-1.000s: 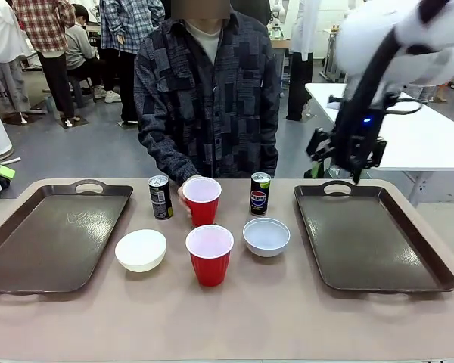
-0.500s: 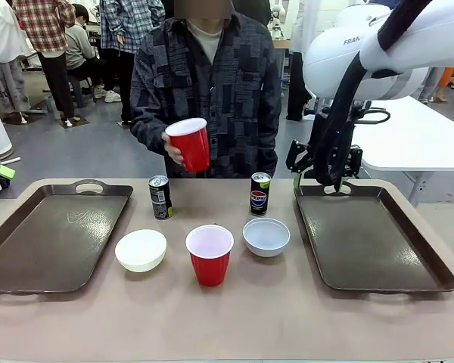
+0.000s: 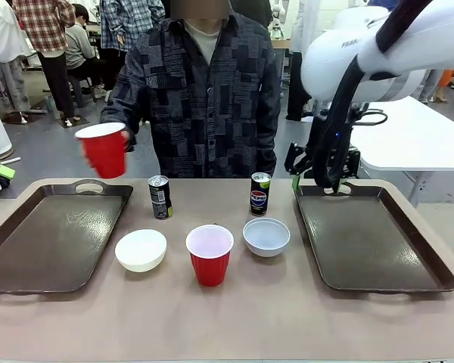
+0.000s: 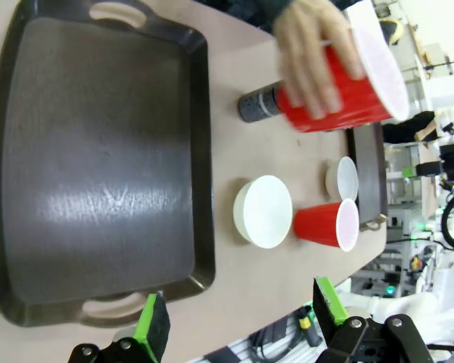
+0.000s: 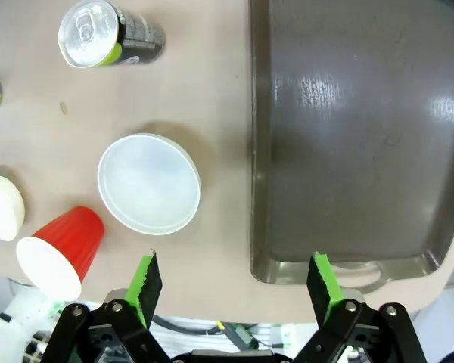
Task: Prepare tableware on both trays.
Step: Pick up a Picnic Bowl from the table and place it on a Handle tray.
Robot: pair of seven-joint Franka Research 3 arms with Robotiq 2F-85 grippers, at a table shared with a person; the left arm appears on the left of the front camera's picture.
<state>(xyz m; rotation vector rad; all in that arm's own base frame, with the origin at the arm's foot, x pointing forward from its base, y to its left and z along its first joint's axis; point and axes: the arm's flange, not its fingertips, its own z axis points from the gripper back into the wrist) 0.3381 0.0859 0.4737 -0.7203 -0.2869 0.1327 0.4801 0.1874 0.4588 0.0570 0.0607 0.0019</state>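
Hovering spread wide and empty, the right fingers are flanked ahead by a white bowl and a tray. Beyond the likewise spread, empty left fingers a second tray is seen, with a red cup held by a person's hand.

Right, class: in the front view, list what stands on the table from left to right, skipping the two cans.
Large dark brown rectangular plastic tray → small round white bowl → red plastic cup with pale inside → second small round white bowl → second large dark brown plastic tray.
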